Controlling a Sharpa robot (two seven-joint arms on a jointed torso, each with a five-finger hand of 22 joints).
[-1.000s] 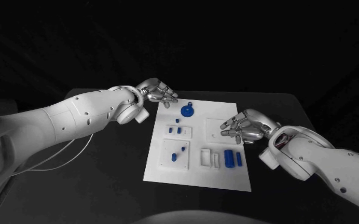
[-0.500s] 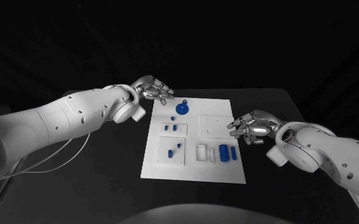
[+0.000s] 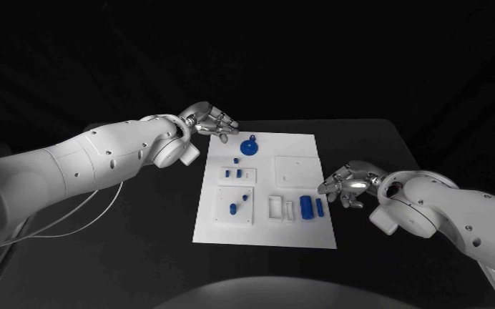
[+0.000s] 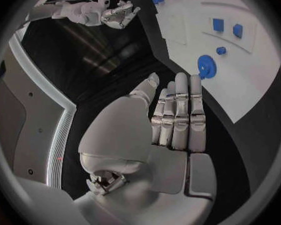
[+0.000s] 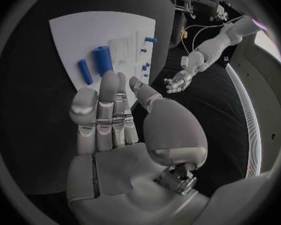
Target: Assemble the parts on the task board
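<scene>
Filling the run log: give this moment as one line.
left hand: open, at board's far-left corner | right hand: open, off right edge | parts: on board

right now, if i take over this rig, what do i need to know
Left hand: holds nothing, fingers apart, at the task board's far left corner.
Right hand: holds nothing, just off the board's right edge.
Parts: round blue piece at the far end, two blue cylinders near the right edge, small blue pieces left of middle.
Done: cannot tell. Left: neither hand holds a part yet.
</scene>
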